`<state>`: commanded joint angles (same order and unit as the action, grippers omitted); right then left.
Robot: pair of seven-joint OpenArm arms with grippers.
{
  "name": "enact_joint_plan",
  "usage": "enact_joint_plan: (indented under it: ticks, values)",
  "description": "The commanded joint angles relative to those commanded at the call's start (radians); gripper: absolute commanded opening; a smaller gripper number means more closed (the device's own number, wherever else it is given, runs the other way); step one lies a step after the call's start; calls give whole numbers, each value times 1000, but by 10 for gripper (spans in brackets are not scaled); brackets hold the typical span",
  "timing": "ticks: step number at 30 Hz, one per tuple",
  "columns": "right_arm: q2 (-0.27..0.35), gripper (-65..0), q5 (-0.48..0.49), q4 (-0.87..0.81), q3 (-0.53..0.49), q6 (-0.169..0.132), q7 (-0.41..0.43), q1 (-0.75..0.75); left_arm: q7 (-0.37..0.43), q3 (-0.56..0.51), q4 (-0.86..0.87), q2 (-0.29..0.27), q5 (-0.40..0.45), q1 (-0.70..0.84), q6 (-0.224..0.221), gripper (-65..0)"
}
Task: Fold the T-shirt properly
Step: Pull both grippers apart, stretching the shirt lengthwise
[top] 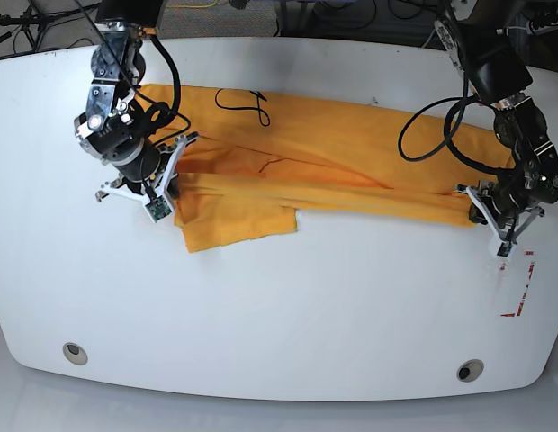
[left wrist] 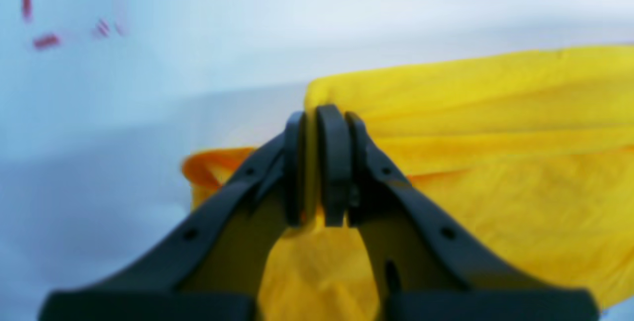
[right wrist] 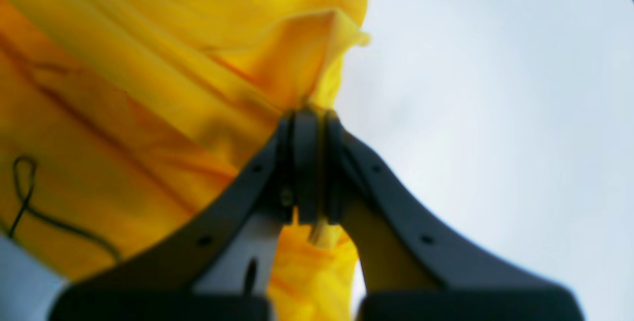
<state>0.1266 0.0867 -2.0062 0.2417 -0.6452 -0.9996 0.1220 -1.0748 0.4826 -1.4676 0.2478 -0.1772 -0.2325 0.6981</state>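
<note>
We see the left gripper (left wrist: 319, 162), centre of its wrist view, pinched closed on a yellow edge of the T-shirt (left wrist: 495, 128); in the base view it sits at right (top: 495, 209). The right gripper (right wrist: 309, 162) is likewise clamped on a bunched fold, at left in the base view (top: 171, 166). Between them the shirt (top: 333, 162) lies stretched across the upper half of the white table (top: 279, 315), one flap folded toward lower left. Red tape marks (top: 522, 288) sit at right
</note>
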Motion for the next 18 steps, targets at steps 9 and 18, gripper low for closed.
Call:
enact_joint_plan:
  ticks: [9,18]
  values:
    - [-48,-629,0,-12,38,-2,0,104,0,0,-3,37,-2,74,0,-601]
    - [-71,-629,0,-21,37,-2,0,172,2,2,-20,57,-2,115,0,-601]
